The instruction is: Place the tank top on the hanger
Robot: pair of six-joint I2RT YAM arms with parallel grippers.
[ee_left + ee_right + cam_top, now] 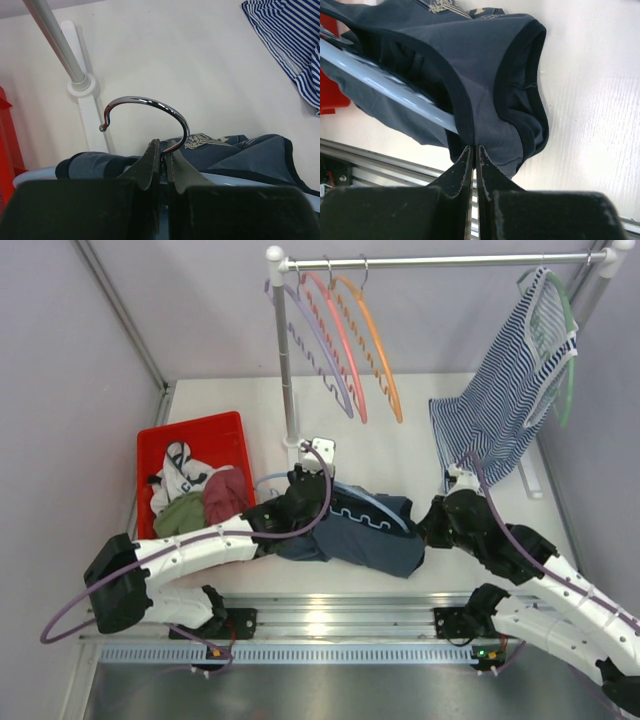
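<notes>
The dark slate-blue tank top (365,540) hangs above the table between my arms, with the light-blue hanger (383,508) partly inside it. My left gripper (303,487) is shut on the hanger's metal hook (150,103) at its neck, fingertips (154,150) pinching the wire. The tank top (250,152) lies just beyond, over the hanger's arm (260,181). My right gripper (432,525) is shut on the tank top's navy armhole trim (465,107) at the garment's right end. The hanger arm (395,90) runs under the tank top's fabric (485,55) in the right wrist view.
A red bin (190,428) of clothes stands at the left. The rack pole (283,360) rises behind the left gripper, carrying purple (320,365), pink (340,345) and orange (378,350) hangers. A striped top (505,400) hangs on a green hanger (568,350) at the right.
</notes>
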